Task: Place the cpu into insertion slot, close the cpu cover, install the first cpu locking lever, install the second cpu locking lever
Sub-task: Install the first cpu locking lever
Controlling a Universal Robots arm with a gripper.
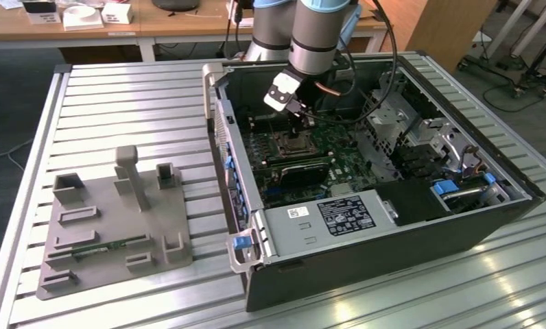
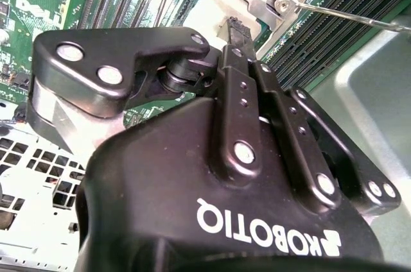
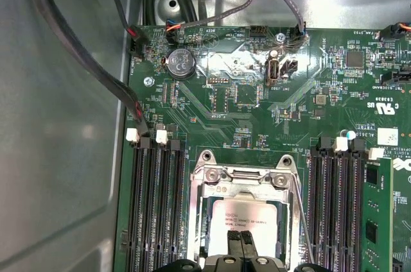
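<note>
The cpu (image 3: 247, 215) lies silvery top up in the insertion slot (image 1: 296, 145) on the green board. The cpu cover (image 3: 244, 181) lies as a metal frame around it, the chip showing through its window. My gripper (image 3: 241, 241) is shut with nothing between its fingers, and its tips point down at the chip's near edge. Whether they touch it I cannot tell. The second wrist view has the gripper (image 2: 234, 27) right over the cpu (image 2: 215, 10). A thin wire locking lever (image 3: 303, 221) runs along one side of the socket and stands out as a free rod (image 2: 353, 18).
Memory slots (image 3: 157, 201) flank the socket on both sides, one holding a green module (image 3: 379, 221). Cables (image 3: 96, 60) run along the case wall near a coin battery (image 3: 180, 63). Outside the case, a grey fixture (image 1: 108, 219) sits on the slatted table.
</note>
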